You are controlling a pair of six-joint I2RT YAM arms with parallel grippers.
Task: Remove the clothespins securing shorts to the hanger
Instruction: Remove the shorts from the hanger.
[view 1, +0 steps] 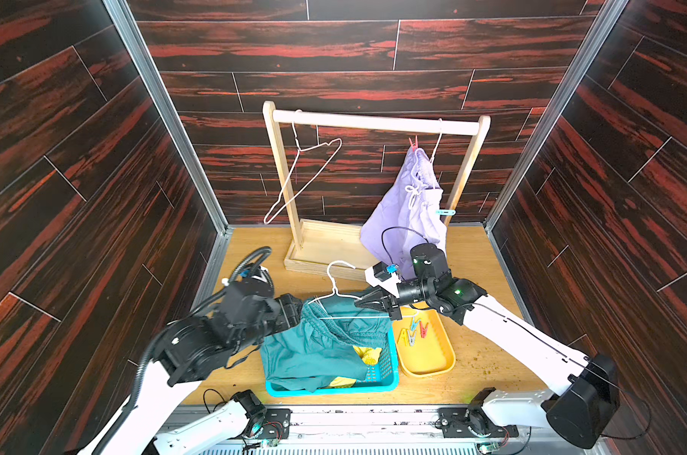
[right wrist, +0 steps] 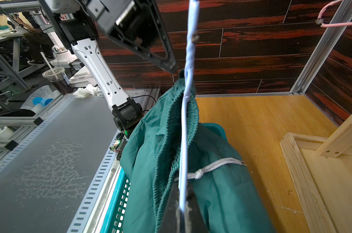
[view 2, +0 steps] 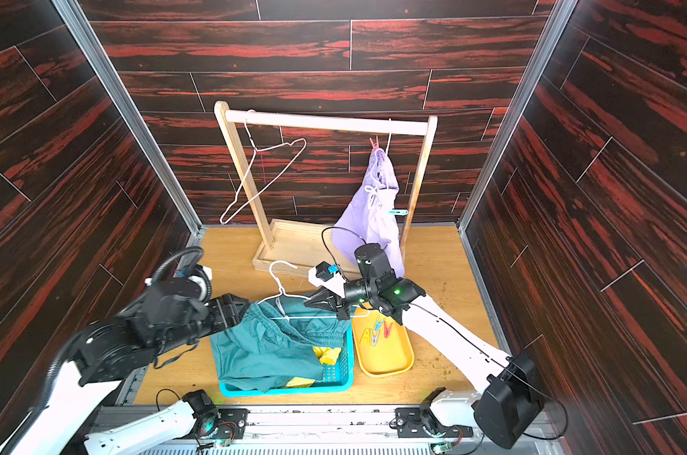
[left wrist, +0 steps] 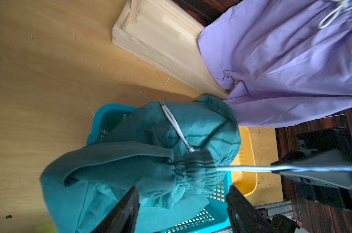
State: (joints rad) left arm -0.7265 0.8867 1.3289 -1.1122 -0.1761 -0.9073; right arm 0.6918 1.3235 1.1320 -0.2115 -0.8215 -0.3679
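1. Dark, red-streaked plank walls [view 1: 334,47] are closing in a wooden table [view 1: 483,275], and a wooden rack [view 1: 373,123] is standing at its back.
2. The right hand [view 1: 361,303] is pinching the upper wire of a white wire hanger [left wrist: 243,168], fingers pressed together on the wire, and is holding it over the blue basket [view 1: 389,378]. This is probably steadying the hanger so cloth can slide off it.
3. The teal shorts [view 1: 314,350] are draping over the lower bar, bunched at the waistband, with their legs spilling into the basket onto the yellow shorts [view 1: 367,354]. No peg is showing on them.
4. The left hand [view 1: 296,311] is hovering at the bunched waistband with its fingers spread. Fabric is lying between them, but no clamp is showing, and it seems to be lining up to draw the shorts along the bar.
5. The held hanger's long bar is running roughly level from hand to hand, and its hook is pointing toward the rack.
6. Four clothespins [view 1: 412,333] are lying loose in the yellow tray [view 1: 432,362] just beside the basket, evidently their drop spot.
7. The lavender shorts [view 1: 408,212] are hanging from a steeply tilted hanger [view 1: 437,142] at the rack's right end, waistband running nearly up and down. A red-pink clothespin [view 1: 413,143] is standing upright on the top corner, and a light blue clothespin [view 1: 446,212] is sticking out level toward the rack's post.
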